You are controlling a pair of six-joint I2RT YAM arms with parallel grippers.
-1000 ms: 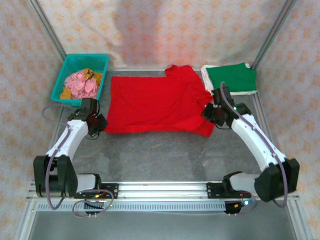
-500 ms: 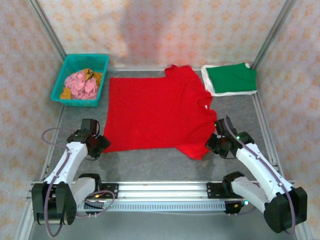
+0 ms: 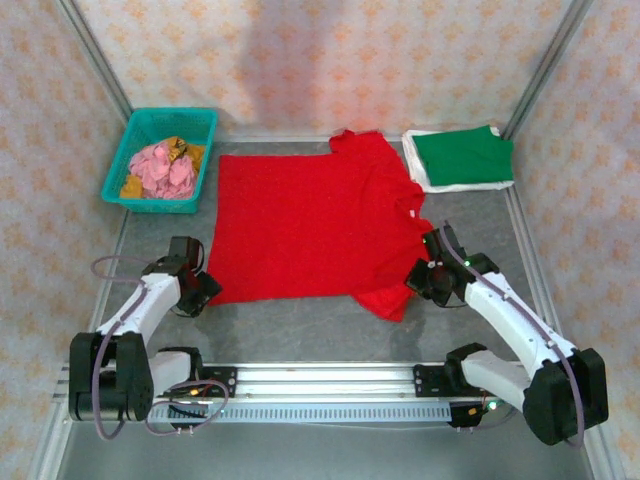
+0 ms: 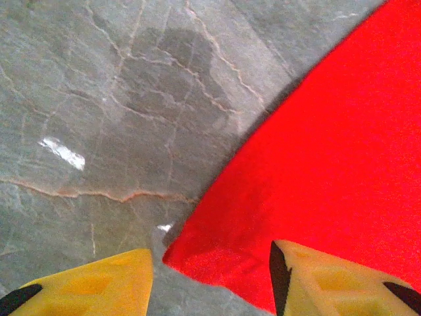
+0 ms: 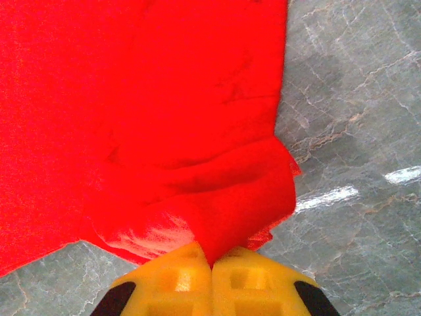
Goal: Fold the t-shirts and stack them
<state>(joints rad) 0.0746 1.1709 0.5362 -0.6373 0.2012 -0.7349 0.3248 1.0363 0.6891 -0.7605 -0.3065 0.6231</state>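
The workspace is a grey, marbled table (image 3: 300,325) closed in by pale patterned curtains.

From the top camera I see the red shirt (image 3: 310,225) spread mostly flat across the middle of the table, its near right part bunched. In the far right corner the green shirt (image 3: 462,155) lies folded on top of the white shirt (image 3: 460,187), whose edge shows beneath it. A teal basket (image 3: 172,112) holding pink pieces sits in the far left corner. My left gripper (image 3: 205,288) is at the red shirt's near left corner. My right gripper (image 3: 418,280) is at the bunched near right part.

From the left wrist camera, the left gripper (image 4: 210,283) has its yellow fingers (image 4: 99,280) spread wide. The corner of the red shirt (image 4: 329,164) lies on the table between them, not gripped.

From the right wrist camera, the right gripper (image 5: 212,263) has its fingers pressed together, pinching a thick fold of the red shirt (image 5: 131,99). The cloth rises in creases from the table to the fingertips.
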